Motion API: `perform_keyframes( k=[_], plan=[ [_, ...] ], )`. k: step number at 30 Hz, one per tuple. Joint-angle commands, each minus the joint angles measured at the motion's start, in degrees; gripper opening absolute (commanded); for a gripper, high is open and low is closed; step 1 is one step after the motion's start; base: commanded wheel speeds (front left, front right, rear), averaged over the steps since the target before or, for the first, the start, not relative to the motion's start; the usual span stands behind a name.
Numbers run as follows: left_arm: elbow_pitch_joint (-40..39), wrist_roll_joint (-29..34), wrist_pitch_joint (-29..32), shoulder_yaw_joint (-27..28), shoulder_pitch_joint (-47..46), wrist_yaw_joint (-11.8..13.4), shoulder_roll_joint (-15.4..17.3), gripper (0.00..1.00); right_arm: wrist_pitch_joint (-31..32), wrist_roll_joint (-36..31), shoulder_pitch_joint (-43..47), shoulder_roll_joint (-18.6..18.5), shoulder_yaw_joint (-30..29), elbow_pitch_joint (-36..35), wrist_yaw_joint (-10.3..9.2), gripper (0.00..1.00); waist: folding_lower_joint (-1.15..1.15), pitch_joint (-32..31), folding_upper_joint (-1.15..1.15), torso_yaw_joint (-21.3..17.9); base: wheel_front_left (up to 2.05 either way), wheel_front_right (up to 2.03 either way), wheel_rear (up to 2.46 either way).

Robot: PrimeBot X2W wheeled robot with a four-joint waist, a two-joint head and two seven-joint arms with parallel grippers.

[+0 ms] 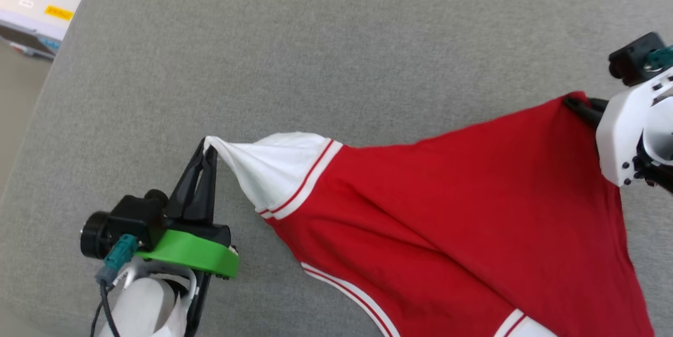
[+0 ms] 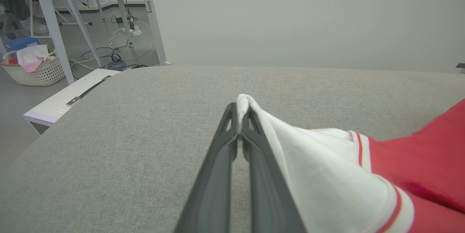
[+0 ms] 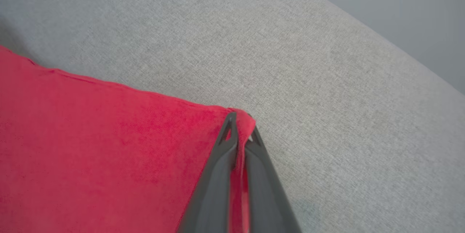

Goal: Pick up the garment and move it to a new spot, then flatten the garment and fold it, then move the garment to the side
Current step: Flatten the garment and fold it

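Grey woven cloth covers the padded surface (image 1: 315, 53) beneath both arms. The left gripper (image 1: 206, 146) rises from the lower left of the head view, its green-collared wrist low over the padding and its two dark fingers pointing away from the robot; its jaws are clenched on the tip of the white sleeve (image 1: 273, 169) of the shirt (image 1: 447, 211). The left wrist view shows that sleeve tip bunched between the closed fingers (image 2: 218, 160). The right gripper (image 1: 578, 105) reaches in from the right edge of the head view behind a white housing, its fingers pointing toward the left arm; its jaws are pinched on a red corner of the shirt, and the right wrist view shows a fold of red cloth caught between the fingers (image 3: 218, 175).

On the floor beyond the padding, in the left wrist view, a pale woven basket (image 2: 40, 76) holds crumpled pink and white cloth (image 2: 31, 56); a blue box (image 2: 20, 43) stands just behind it.

The shirt lies over the right half of the padding, drawn out between the two grippers and running off the lower edge of the head view; its body is plain red, the sleeve seam carries red-and-white striped trim, a curved striped band (image 1: 347, 289) crosses its lower part, and a second patch of white (image 1: 520, 326) shows at the bottom edge; whether the stretched span touches the padding cannot be told.
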Motion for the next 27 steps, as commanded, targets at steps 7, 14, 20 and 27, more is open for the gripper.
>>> perform_keyframes(
  k=[7, 14, 20, 27],
  plan=[
    [-7.74, 0.16, 2.40, 2.30, -4.62, 0.03, 3.28, 0.00, -6.10, 0.30, 1.90, -0.50, -7.60, -4.99, 0.00, 0.00, -0.01, -6.93, 0.00, -4.70, 0.00, 0.00, 0.00],
    [-13.64, 0.56, 6.72, 4.16, -15.56, -1.51, 7.46, 0.00, -8.55, -1.77, 0.99, 1.30, -16.10, -10.57, 0.00, 0.00, -0.01, -8.01, 0.00, -6.90, 0.00, 0.00, 0.00],
    [-14.80, -0.12, 11.16, 3.55, -27.78, -4.14, 9.92, 0.00, -7.59, -3.54, -0.93, 3.23, -24.16, -15.07, 0.00, 0.00, -0.01, -7.13, 0.00, -7.73, 0.00, 0.00, 0.00],
    [-11.48, -0.63, 14.38, 1.05, -43.46, -6.16, 11.00, 0.00, -3.99, -5.47, -6.60, 5.24, -30.74, -18.17, 0.00, 0.00, -0.01, -3.76, 0.00, -7.82, 0.00, 0.00, 0.00]
  ],
)
